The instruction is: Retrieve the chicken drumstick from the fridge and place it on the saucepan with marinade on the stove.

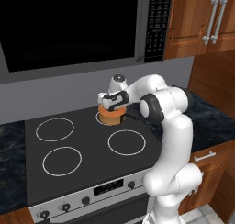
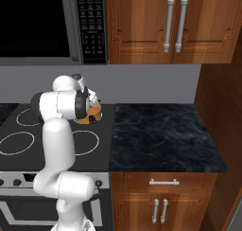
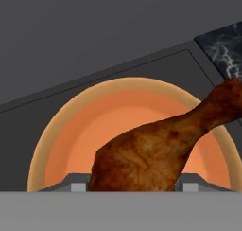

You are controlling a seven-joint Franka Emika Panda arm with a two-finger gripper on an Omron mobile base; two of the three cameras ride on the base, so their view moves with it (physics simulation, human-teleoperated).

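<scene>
Orange pan [image 3: 127,130] sits on the stove's [image 1: 87,147] back right ring, directly under the gripper [image 1: 111,101], which grasps the drumstick [image 3: 156,154] by its meaty end. Lower it straight, centred over the rim, then release gently.

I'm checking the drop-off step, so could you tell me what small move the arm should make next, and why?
Probably open the gripper and let go. In the hand view the chicken drumstick sits between the fingertips directly over the saucepan, and the left base view shows the hand right above the pan on the stove. A slight lowering first might soften the drop.
</scene>
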